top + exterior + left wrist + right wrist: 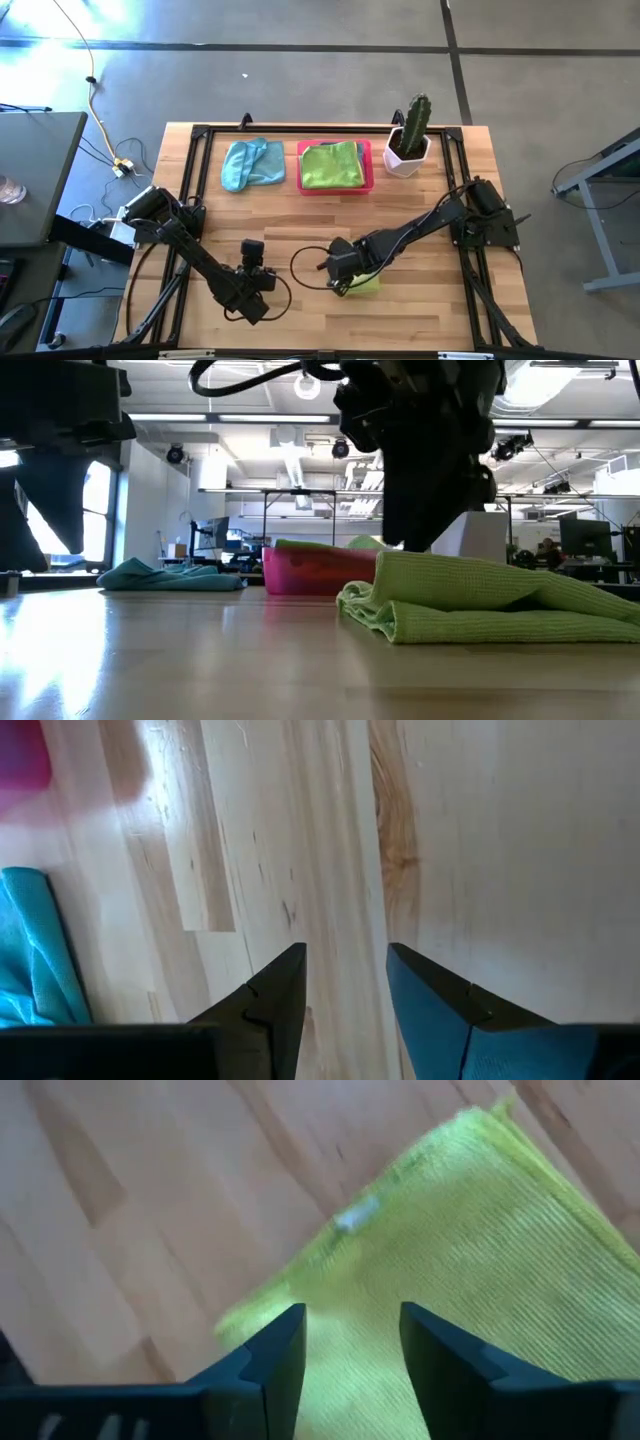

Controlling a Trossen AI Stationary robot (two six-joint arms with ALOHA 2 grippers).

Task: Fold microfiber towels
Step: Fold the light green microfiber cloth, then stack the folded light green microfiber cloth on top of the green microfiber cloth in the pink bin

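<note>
A: Start at the left. Where is the left gripper (252,272)?

B: Over bare wood near the front of the surface (200,200), left of centre. In its wrist view the two fingers (270,1005) stand parted with only wood grain in the gap, so it is partly open and has hold of nothing.

A: And at the back on that side?

B: A light blue towel (251,163) lies rumpled near the back edge. Just right of it sits the pink tray (366,166), with a lime green towel (331,165) folded flat inside it. From table height, the blue one (170,575) is a low heap and the tray (315,572) stands beside it.

A: What is in the middle, toward the front?

B: The right gripper (340,283), reaching in from the right side and hanging directly above a second lime green towel (364,284) at the front of the surface. In the wrist view its fingers (270,1355) are apart, with green cloth (450,1270) visible through the gap below them; nothing is pinched between them. The low view shows that towel (490,600) lying folded in layers on the wood.

A: Farther right?

B: A potted cactus (410,135) in a white pot at the back, just right of the tray.
</note>
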